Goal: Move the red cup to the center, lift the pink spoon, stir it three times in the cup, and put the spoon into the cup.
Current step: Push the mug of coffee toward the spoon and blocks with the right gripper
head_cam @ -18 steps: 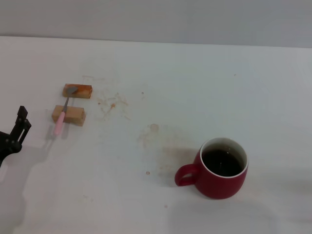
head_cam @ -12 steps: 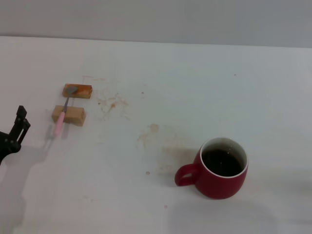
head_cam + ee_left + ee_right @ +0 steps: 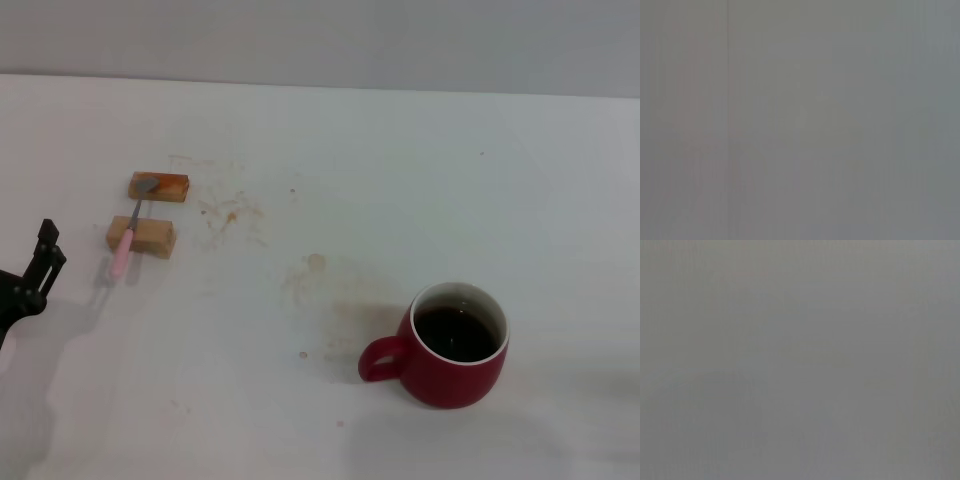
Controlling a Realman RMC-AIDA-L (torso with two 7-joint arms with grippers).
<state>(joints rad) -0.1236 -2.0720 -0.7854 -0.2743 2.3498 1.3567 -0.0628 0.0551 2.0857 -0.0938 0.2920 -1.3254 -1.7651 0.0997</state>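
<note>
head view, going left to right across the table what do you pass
left gripper at the left edge → pink spoon, lying across two tan blocks → brownish stains near the middle → red cup with dark liquid, toward the right

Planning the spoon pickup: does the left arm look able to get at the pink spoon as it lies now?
Probably yes. The left gripper sits at the table's left edge, with bare table between it and the pink spoon, which lies across two tan blocks, its handle overhanging.

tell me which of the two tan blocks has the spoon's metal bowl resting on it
The farther tan rectangular block, with the orange-stained top; the small pink-handled metal spoon's grey bowl rests on it. The nearer plain tan block only supports the handle.
</note>
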